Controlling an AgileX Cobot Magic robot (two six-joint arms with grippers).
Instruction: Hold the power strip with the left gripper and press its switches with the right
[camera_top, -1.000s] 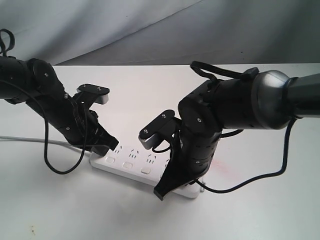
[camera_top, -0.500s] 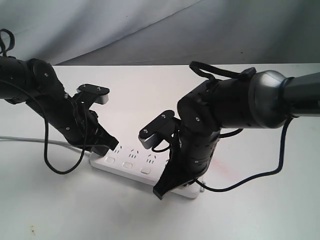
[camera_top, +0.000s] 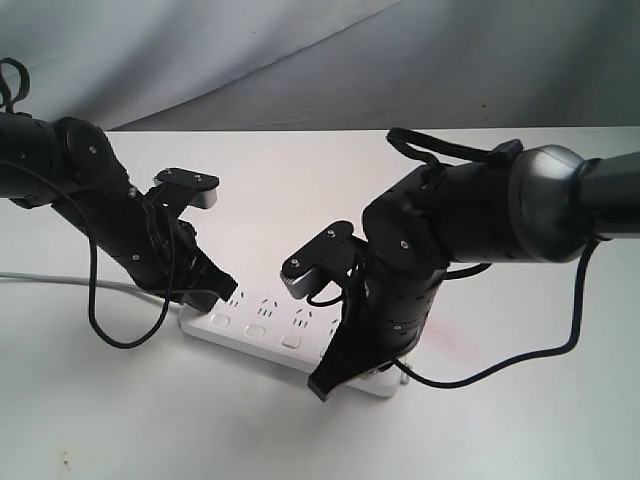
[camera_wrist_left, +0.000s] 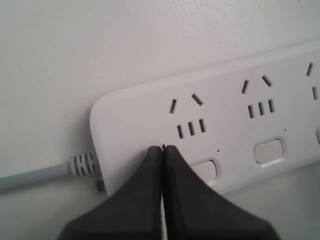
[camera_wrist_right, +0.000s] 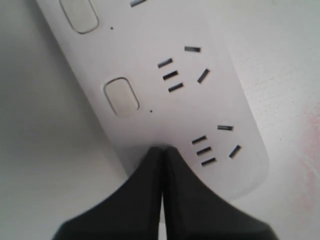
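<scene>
The white power strip (camera_top: 272, 335) lies flat on the table between both arms. My left gripper (camera_top: 222, 291) is shut and its tip rests on the strip's cord end (camera_wrist_left: 163, 148), right beside the first switch (camera_wrist_left: 205, 170). A second switch (camera_wrist_left: 268, 151) shows further along. The grey cord (camera_wrist_left: 30, 177) leaves that end. My right gripper (camera_top: 322, 385) is shut too, its tip (camera_wrist_right: 162, 149) pressed down on the strip's front edge by the last socket group (camera_wrist_right: 215, 145). Any switch under that tip is hidden. Two free switches (camera_wrist_right: 121, 96) (camera_wrist_right: 78, 13) show beyond it.
The white table (camera_top: 500, 430) runs back to a grey cloth backdrop (camera_top: 300, 50). The strip's grey cord (camera_top: 50, 280) trails off to the left. Black cables (camera_top: 120, 342) (camera_top: 500, 365) loop down from the left arm and the right arm onto the table.
The right arm's bulky upper part has shifted slightly to the right while its tip stays on the strip's end. The left arm and the strip have not moved.
</scene>
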